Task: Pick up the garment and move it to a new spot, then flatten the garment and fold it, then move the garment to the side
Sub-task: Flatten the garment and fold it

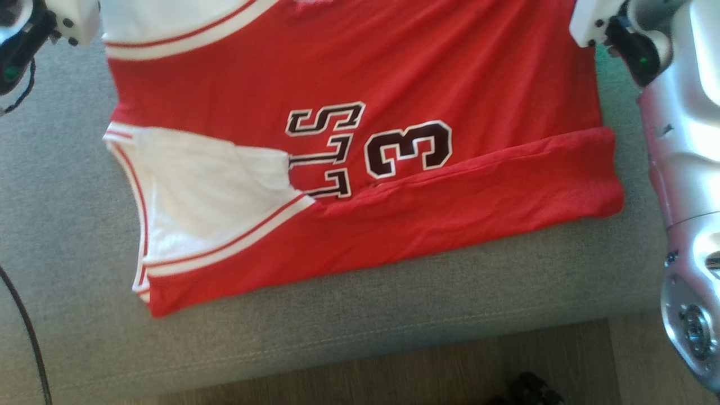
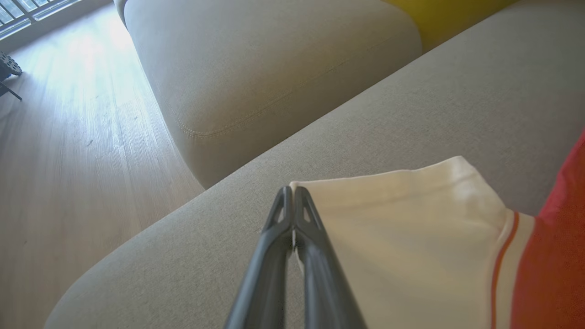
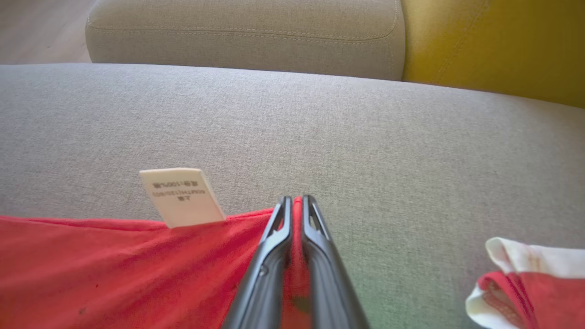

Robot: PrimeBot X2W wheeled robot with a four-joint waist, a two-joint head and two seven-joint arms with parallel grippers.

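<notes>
A red jersey (image 1: 394,84) with white sleeve panels, striped trim and a black "3" lies spread on the grey cushion (image 1: 394,315); its near edge is folded over into a red band (image 1: 478,191). My left gripper (image 2: 292,189) is shut on a corner of the jersey's white panel (image 2: 411,228). In the right wrist view my right gripper (image 3: 297,198) is shut on the red hem (image 3: 114,265), beside a white label (image 3: 183,196). Both wrists sit at the top corners of the head view, left wrist (image 1: 56,22) and right wrist (image 1: 613,28).
My silver right arm (image 1: 686,169) runs down the right side. Wooden floor (image 1: 394,371) lies before the cushion's front edge, with a dark object (image 1: 529,388) on it. A second grey cushion (image 2: 274,68) and a yellow cushion (image 3: 493,41) stand beyond. A black cable (image 1: 28,337) hangs at left.
</notes>
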